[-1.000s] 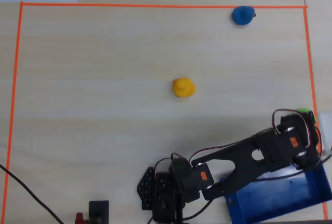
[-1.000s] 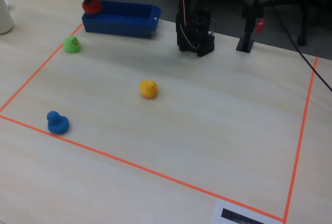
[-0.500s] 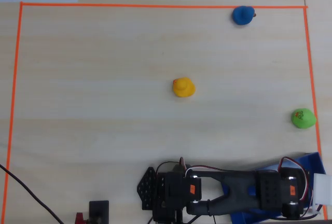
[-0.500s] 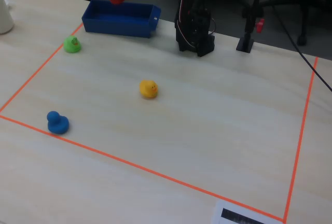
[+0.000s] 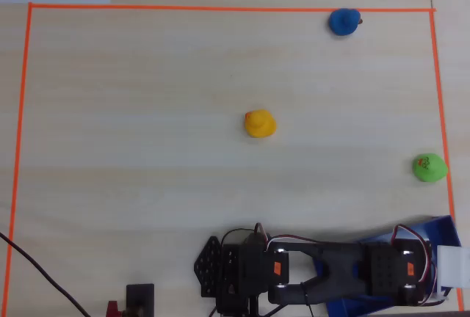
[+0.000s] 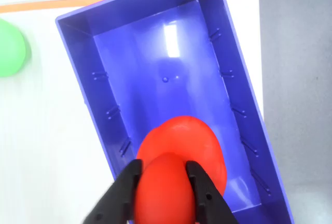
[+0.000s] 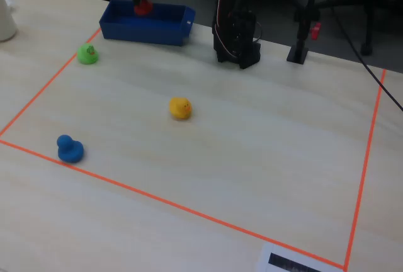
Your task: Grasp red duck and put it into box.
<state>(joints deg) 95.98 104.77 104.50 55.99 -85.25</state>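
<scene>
In the wrist view my gripper is shut on the red duck; the black fingers press its sides. It hangs above the near end of the blue box. In the fixed view the red duck sits between the jaws just over the box at the far left of the table. In the overhead view the arm hides the duck, and parts of the box show on both sides of it at the lower right.
A green duck lies near the box, also at the left edge of the wrist view. A yellow duck sits mid-table, a blue duck on the orange tape border. The arm base stands beside the box.
</scene>
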